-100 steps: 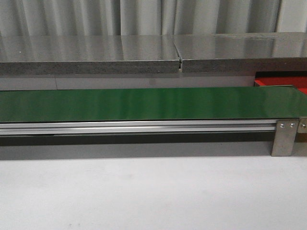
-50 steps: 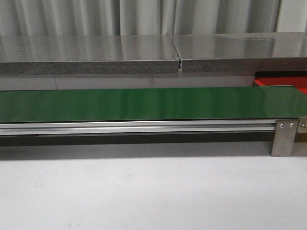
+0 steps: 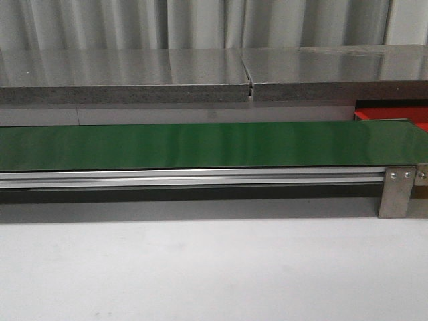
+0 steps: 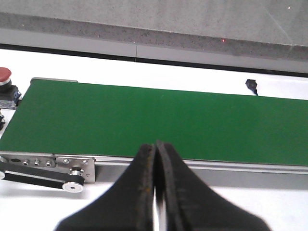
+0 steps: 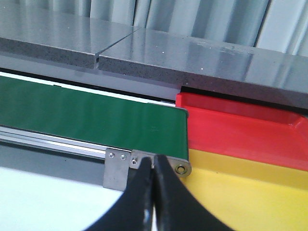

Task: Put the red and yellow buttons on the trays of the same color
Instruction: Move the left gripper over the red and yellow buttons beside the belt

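Note:
A red button (image 4: 4,77) with a domed cap on a dark base sits just off the end of the green belt (image 4: 159,122), apart from my left gripper (image 4: 155,147). That gripper hovers shut and empty over the belt's near rail. A red tray (image 5: 240,130) and a yellow tray (image 5: 240,197) lie side by side past the belt's other end. My right gripper (image 5: 154,161) is shut on nothing, over the belt's end bracket next to the yellow tray. A strip of the red tray (image 3: 394,115) shows in the front view. No yellow button is in view.
The green belt (image 3: 200,144) runs across the front view on an aluminium rail (image 3: 194,177) with a metal bracket (image 3: 396,192) at its right end. A grey stone ledge (image 3: 200,77) stands behind it. A small black part (image 4: 251,85) lies on the white table beyond the belt.

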Action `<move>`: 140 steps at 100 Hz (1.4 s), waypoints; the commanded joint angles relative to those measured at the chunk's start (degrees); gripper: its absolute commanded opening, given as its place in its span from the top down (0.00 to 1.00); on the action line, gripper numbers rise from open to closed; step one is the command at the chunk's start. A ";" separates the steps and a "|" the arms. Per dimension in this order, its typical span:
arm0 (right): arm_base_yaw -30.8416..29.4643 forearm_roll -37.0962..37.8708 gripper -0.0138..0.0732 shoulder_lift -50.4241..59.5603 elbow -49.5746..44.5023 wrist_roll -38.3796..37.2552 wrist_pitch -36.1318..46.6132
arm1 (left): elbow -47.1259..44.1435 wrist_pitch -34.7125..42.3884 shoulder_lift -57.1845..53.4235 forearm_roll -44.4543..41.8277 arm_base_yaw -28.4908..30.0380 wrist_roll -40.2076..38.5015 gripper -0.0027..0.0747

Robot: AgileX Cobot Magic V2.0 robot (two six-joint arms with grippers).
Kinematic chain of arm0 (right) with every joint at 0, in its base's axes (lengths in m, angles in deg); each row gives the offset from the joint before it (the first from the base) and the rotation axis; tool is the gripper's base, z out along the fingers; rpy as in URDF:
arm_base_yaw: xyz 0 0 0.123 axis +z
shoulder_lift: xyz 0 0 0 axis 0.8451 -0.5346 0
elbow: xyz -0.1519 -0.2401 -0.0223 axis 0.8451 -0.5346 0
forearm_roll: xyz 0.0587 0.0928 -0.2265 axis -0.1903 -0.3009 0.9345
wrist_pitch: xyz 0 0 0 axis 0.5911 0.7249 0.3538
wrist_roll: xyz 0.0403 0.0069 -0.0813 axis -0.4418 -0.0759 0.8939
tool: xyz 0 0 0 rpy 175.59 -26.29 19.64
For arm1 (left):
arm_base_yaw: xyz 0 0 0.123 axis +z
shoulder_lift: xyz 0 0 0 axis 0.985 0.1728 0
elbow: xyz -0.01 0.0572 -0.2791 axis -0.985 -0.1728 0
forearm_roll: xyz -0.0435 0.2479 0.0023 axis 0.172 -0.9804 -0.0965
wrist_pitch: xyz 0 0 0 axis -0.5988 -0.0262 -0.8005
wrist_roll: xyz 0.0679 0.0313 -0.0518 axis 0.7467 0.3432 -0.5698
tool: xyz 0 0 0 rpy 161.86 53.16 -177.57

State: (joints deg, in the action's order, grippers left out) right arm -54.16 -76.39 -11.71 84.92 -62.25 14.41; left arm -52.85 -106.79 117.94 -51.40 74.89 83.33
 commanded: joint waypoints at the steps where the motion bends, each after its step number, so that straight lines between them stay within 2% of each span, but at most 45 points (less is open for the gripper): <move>1: 0.13 0.76 0.92 0.88 0.55 -0.04 4.60 | 1.98 3.78 1.70 0.87 -0.37 -0.38 0.99; 54: 0.13 0.76 0.92 0.88 0.55 -0.04 4.60 | 1.98 -2.73 8.32 0.52 -0.37 -0.38 0.97; 59: 0.13 0.76 0.92 0.88 0.55 -0.04 4.60 | 1.98 -3.37 9.35 0.52 -0.37 -0.38 0.92; 66: 0.13 0.76 0.92 0.88 0.55 -0.04 4.60 | 1.98 -3.63 10.88 0.52 -0.37 -0.38 0.81; 83: 0.13 0.76 0.92 0.88 0.55 -0.04 4.60 | 1.98 -3.63 14.34 0.63 -0.37 -0.38 0.41; 90: 0.13 0.76 0.92 0.88 0.55 -0.04 4.60 | 1.98 -3.86 15.41 1.16 -0.37 -0.38 0.30; 104: 0.13 0.76 0.92 0.88 0.55 -0.04 4.60 | 1.98 -4.39 17.11 4.62 -0.37 -0.44 0.20; 119: 0.13 0.76 0.92 0.88 0.55 -0.04 4.60 | 1.98 -5.60 17.81 4.63 0.46 -2.73 0.16; 129: 0.13 0.76 0.92 0.88 0.55 -0.04 4.60 | 2.20 -6.45 17.81 4.63 4.02 -3.68 0.16; 140: 0.13 0.76 0.92 0.88 0.55 -0.04 4.60 | 2.99 -8.09 17.81 4.63 10.71 -3.68 0.16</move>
State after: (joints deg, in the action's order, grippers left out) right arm -54.16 -76.39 -11.71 84.92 -62.25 14.41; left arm -52.52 -116.34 135.85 -47.33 81.22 80.48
